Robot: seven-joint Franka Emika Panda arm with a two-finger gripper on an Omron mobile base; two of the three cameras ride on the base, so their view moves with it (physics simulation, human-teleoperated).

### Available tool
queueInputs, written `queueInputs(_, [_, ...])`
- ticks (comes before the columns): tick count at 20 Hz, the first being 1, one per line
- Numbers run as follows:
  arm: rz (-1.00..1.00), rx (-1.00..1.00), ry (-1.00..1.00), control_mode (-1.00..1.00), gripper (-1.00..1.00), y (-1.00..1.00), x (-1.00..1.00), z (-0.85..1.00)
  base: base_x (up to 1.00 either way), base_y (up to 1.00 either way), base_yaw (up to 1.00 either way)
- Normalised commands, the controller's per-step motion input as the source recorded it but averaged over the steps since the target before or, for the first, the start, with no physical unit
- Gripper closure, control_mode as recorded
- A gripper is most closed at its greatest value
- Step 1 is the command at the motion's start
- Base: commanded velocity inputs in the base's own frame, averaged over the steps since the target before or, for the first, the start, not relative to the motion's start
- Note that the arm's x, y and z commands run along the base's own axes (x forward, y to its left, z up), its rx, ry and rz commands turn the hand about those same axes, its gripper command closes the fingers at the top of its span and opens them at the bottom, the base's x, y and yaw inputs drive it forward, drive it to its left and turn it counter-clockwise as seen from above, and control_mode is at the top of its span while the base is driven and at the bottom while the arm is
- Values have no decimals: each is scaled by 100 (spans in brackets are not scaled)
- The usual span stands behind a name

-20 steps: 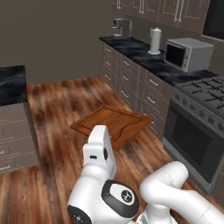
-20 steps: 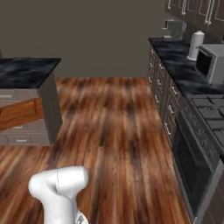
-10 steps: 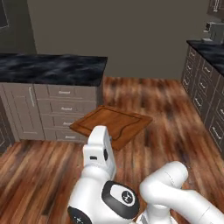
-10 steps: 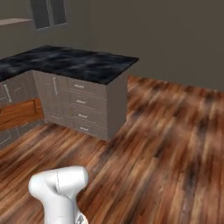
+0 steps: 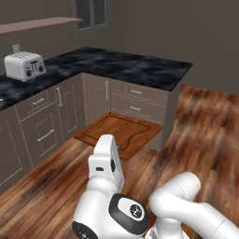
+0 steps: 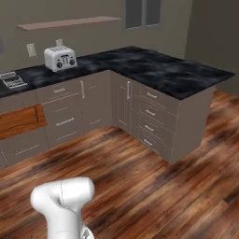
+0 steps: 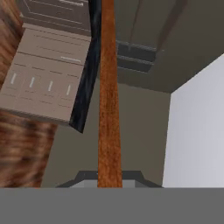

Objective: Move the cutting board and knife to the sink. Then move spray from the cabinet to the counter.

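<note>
a glossy white arm [image 5: 186, 205] of rounded, bulbous segments, with a white round joint cap ringed in black and a small dark slot on its boxy wrist link.

Red-brown cutting board [image 5: 122, 133]; blk white-veined counter [image 5: 126, 65]; silver toaster [image 5: 24, 65].

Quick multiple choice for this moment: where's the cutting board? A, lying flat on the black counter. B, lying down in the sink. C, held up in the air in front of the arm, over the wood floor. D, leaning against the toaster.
C: the cutting board hangs level above the wood floor just ahead of the arm, clear of the counter and the toaster; the hand view shows it edge-on.
</note>
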Motion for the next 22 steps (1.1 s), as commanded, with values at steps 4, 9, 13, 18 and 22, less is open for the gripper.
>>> queueInputs(4, [0, 0, 0, 100, 100, 0, 0, 0, 0, -1, 67])
queueInputs(9, [0, 0, 0, 100, 100, 0, 0, 0, 3, -7, 65])
queueInputs(13, [0, 0, 0, 100, 100, 0, 0, 0, 10, -8, 62])
queueInputs(18, [0, 0, 0, 100, 100, 0, 0, 0, 51, -2, 43])
queueInputs(22, [0, 0, 0, 100, 100, 0, 0, 0, 98, -17, 16])
